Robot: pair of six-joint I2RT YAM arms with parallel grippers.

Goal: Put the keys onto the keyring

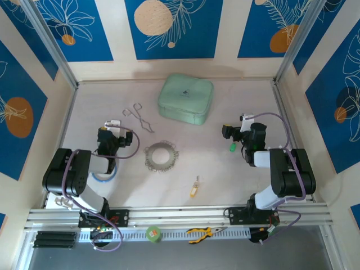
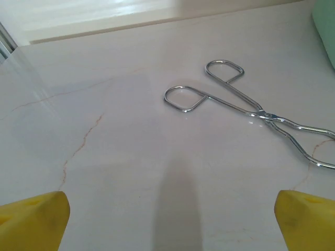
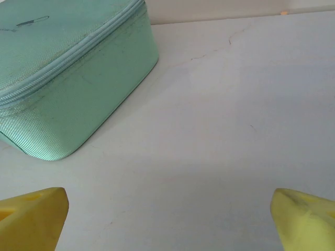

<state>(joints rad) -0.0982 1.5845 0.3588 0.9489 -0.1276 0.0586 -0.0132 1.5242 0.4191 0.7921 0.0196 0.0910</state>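
Left gripper (image 2: 168,222) and right gripper (image 3: 167,219): jaws wide apart, nothing held. The fringed silver wire keyring (image 1: 160,157) lies mid-table, with the yellow-headed key (image 1: 194,188) nearer and to its right and the green-headed key (image 1: 232,147) farther right. Risk: such tiny, flat keys may skid away under closing fingers.

Keyring (image 1: 160,157) at table centre, yellow key (image 1: 194,188) at five o'clock from it, green key (image 1: 232,147) at three o'clock, near right gripper (image 1: 236,129). Forceps (image 1: 140,117) at eleven, mint case (image 1: 186,99) at one, left gripper (image 1: 115,128) at ten.
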